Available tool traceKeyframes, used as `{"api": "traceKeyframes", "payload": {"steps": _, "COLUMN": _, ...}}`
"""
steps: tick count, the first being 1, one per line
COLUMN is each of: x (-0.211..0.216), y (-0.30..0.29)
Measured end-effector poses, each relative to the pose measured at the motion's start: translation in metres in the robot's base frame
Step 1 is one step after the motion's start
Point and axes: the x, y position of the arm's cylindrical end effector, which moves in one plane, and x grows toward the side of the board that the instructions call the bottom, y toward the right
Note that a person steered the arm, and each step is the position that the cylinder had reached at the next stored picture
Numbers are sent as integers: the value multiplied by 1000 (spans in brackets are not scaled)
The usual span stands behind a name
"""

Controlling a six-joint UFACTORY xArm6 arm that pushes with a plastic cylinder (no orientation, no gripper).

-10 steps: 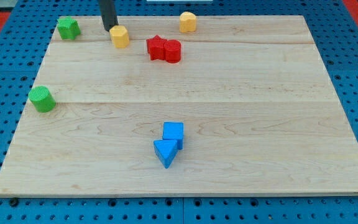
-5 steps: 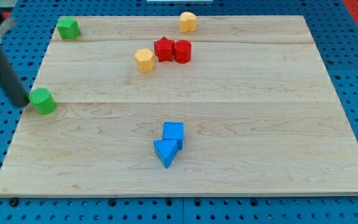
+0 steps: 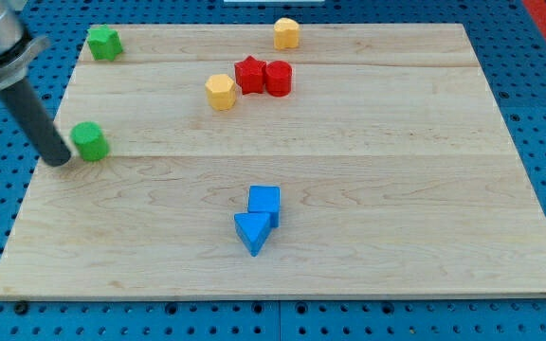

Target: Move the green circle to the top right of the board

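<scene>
The green circle (image 3: 89,141) stands on the wooden board (image 3: 368,189) near its left edge, about halfway up. My tip (image 3: 59,159) rests on the board just to the view's left of the green circle and slightly below it, close against its side. The dark rod slants up to the view's top left.
A second green block (image 3: 104,43) sits at the board's top left corner. A yellow block (image 3: 220,92) lies next to a red star (image 3: 249,74) and a red cylinder (image 3: 278,78). Another yellow block (image 3: 286,33) is at the top edge. A blue cube (image 3: 264,203) and blue triangle (image 3: 250,232) lie low in the middle.
My tip went from the top by the yellow block to the left edge, knocking that block and the red ones rightward. It then pushed the green circle right and slightly up.
</scene>
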Motion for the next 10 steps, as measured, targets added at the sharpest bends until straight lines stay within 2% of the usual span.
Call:
{"api": "traceKeyframes", "payload": {"steps": 1, "x": -5, "y": -12}}
{"api": "traceKeyframes", "payload": {"steps": 2, "x": -6, "y": 22}}
{"api": "traceKeyframes", "payload": {"steps": 3, "x": -23, "y": 127}}
{"api": "traceKeyframes", "payload": {"steps": 4, "x": -35, "y": 202}}
{"api": "traceKeyframes", "payload": {"steps": 5, "x": -7, "y": 154}}
{"api": "traceKeyframes", "payload": {"steps": 6, "x": -12, "y": 106}}
{"api": "traceKeyframes", "payload": {"steps": 7, "x": -50, "y": 106}}
{"api": "traceKeyframes", "payload": {"steps": 8, "x": -72, "y": 163}}
{"api": "traceKeyframes", "payload": {"steps": 9, "x": -65, "y": 269}}
{"api": "traceKeyframes", "payload": {"steps": 10, "x": -25, "y": 281}}
